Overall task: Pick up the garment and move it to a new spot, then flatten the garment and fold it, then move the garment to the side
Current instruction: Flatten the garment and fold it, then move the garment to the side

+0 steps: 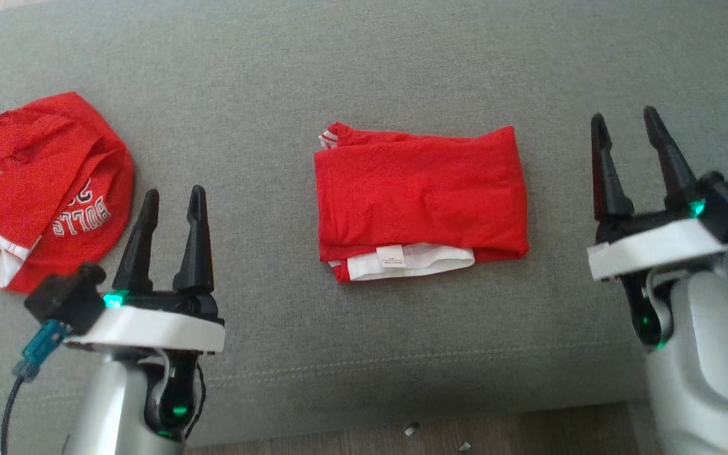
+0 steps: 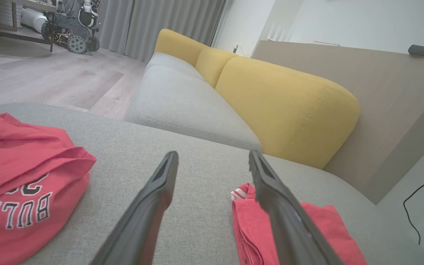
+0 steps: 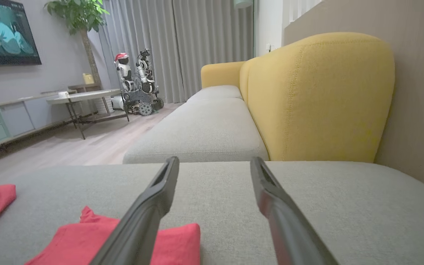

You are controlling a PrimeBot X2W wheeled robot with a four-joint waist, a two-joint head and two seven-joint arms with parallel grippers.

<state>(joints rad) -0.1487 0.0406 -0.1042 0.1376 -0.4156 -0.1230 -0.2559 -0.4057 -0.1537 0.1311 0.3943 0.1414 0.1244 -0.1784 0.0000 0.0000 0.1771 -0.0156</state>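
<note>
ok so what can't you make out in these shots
Head view: white label on the folded garment, print too small.
Head view: number above BULLS on the crumpled jersey, half under a fold.
Left wrist view: folded garment, partly behind a finger of the left tool and cut by the bottom edge.

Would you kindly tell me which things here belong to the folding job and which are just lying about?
Job: folded red garment, left tool, right tool.
Lying about: crumpled Bulls jersey, floor scraps, yellow backrest, small wheeled robot.
</note>
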